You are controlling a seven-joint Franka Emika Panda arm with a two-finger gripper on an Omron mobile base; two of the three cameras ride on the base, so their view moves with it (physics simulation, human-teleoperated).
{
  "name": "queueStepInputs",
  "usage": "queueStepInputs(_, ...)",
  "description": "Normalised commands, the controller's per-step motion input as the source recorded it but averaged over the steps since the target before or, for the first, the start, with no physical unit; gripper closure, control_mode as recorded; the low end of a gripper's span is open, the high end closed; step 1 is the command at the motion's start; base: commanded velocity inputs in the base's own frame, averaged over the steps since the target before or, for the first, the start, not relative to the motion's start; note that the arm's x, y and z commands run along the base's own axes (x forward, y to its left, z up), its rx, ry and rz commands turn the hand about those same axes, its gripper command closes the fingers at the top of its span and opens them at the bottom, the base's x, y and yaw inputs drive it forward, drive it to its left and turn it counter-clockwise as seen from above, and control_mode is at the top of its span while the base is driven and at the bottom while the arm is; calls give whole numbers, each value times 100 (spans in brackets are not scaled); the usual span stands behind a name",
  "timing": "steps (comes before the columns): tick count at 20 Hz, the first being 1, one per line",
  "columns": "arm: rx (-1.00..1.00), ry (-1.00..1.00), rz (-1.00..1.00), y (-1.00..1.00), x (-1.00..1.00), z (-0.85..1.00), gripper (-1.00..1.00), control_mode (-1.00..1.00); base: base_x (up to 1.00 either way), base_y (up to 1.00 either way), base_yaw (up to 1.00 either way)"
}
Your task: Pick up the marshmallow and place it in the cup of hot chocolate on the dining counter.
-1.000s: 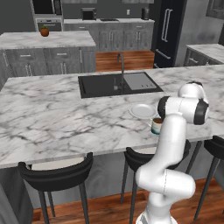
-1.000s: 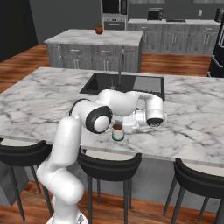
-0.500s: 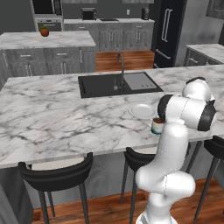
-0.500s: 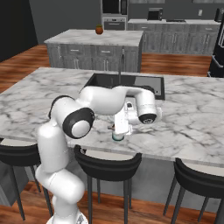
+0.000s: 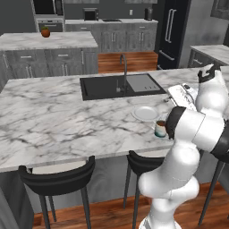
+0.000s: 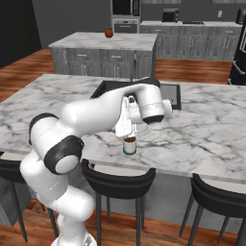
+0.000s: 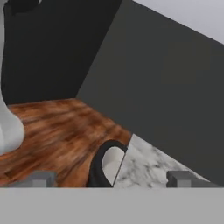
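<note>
Standing right of centre in the left base view, the cup sits near the counter's front edge, just below the white plate. In the right base view the cup is at centre frame, with the gripper just above it; whether its fingers are spread or closed cannot be told. The marshmallow cannot be made out. In the hand view, wooden floor fills the lower left and a stool edge shows at bottom centre.

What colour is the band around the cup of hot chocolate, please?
Teal-blue on white; the cup of hot chocolate shows best in the right base view.
</note>
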Motion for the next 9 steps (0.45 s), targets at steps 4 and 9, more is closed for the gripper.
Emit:
queueStepInputs(4,-8,-21,5,44,-73,49,-100,-100,0,0,0)
queueStepInputs(9,-8,-26,4,49,-90,38,-100,-100,0,0,0)
